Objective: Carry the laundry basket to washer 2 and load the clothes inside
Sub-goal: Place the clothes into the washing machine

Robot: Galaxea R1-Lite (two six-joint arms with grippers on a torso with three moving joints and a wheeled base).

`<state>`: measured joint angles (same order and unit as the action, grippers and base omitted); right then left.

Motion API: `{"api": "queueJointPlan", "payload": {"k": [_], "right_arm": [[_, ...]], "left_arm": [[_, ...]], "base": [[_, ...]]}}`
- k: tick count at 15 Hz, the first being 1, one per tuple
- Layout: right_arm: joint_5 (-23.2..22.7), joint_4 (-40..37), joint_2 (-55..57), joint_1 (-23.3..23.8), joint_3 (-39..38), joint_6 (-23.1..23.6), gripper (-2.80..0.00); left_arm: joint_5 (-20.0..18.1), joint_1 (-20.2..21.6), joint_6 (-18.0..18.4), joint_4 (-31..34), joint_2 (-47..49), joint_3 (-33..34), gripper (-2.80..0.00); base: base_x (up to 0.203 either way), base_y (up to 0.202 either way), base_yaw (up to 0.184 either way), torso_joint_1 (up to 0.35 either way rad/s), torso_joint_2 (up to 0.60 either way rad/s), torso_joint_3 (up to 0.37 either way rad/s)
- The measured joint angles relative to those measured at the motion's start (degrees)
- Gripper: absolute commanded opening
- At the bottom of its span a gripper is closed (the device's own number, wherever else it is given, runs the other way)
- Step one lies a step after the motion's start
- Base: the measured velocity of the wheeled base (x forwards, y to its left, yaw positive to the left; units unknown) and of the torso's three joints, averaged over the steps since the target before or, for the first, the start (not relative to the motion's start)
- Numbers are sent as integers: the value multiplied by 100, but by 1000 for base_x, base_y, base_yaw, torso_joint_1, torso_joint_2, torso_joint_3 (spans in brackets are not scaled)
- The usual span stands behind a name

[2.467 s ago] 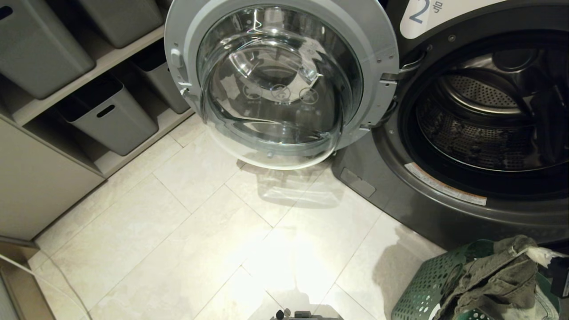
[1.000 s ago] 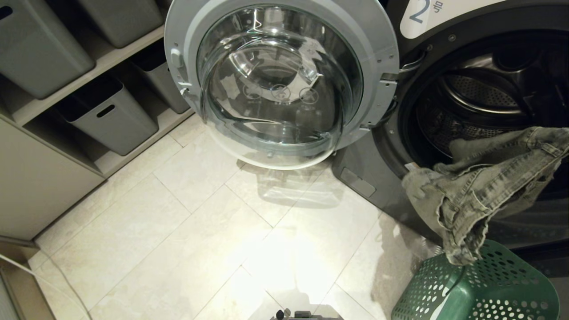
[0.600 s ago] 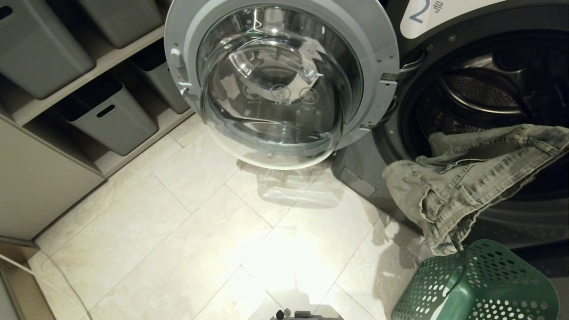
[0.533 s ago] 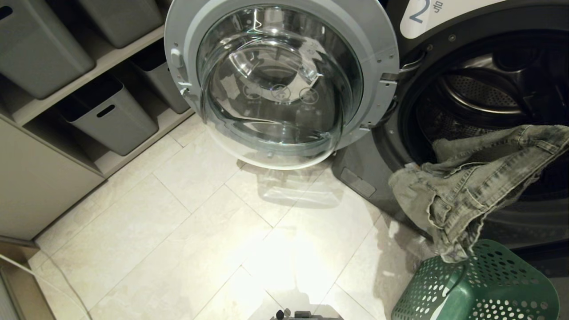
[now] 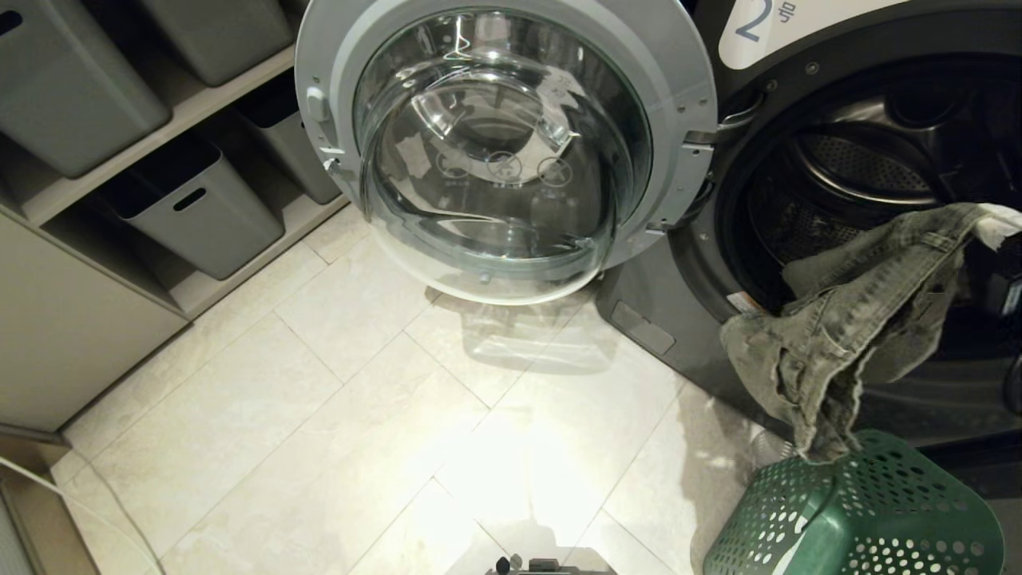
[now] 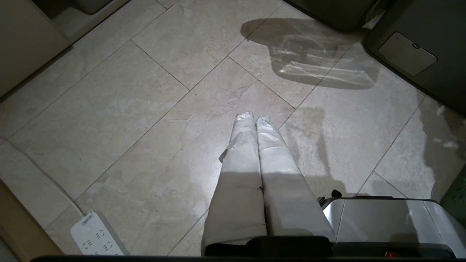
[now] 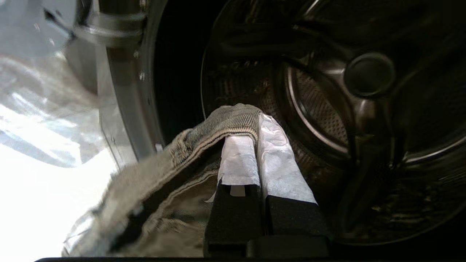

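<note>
The clothes (image 5: 846, 327), a grey-green denim piece, hang in front of the open mouth of washer 2 (image 5: 806, 375), their lower end trailing onto the rim of the green laundry basket (image 5: 854, 519) on the floor at the lower right. My right gripper (image 7: 255, 122), white-wrapped, is shut on a seam of the clothes (image 7: 204, 134) and points into the steel drum (image 7: 327, 109). In the head view its tip (image 5: 998, 228) shows at the right edge. My left gripper (image 6: 253, 117) hangs shut over bare floor tiles, holding nothing.
The round glass door (image 5: 503, 144) stands swung open to the left of the drum. Grey storage bins (image 5: 192, 208) sit on shelves at the left. A white power strip (image 6: 96, 236) lies on the tiles near the left arm. My base's edge (image 6: 382, 218) is close by.
My right gripper has lifted the clothes out of the basket and carried them up toward the drum opening; over the last half second the held end rose and the fabric hangs more steeply.
</note>
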<state>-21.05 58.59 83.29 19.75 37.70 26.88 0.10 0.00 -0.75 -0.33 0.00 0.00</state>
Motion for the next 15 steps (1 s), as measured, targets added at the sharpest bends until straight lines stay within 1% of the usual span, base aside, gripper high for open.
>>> {"api": "queueJointPlan", "payload": {"k": [3, 6, 7, 10, 11, 15], "right_arm": [[563, 423, 605, -152, 342, 82, -280], [760, 1125, 1224, -212, 654, 336, -280], [898, 1310, 1417, -223, 791, 456, -280], [1332, 1442, 1934, -303, 1304, 649, -280], [1430, 1446, 2047, -333, 1448, 675, -280], [2074, 1488, 2630, -465, 2238, 711, -280]], "left_arm": [[0, 0, -2, 1, 0, 0, -280], [0, 0, -1, 0, 0, 0, -280], [0, 0, -1, 1, 0, 0, -280], [0, 0, -2, 0, 0, 0, -280], [-2, 0, 0, 0, 0, 0, -280], [0, 0, -2, 0, 0, 0, -280]], "base": [[0, 0, 0, 0, 0, 0], [0, 0, 0, 0, 0, 0], [0, 0, 0, 0, 0, 0], [0, 0, 0, 0, 0, 0], [0, 0, 0, 0, 0, 0], [0, 0, 0, 0, 0, 0]]}}
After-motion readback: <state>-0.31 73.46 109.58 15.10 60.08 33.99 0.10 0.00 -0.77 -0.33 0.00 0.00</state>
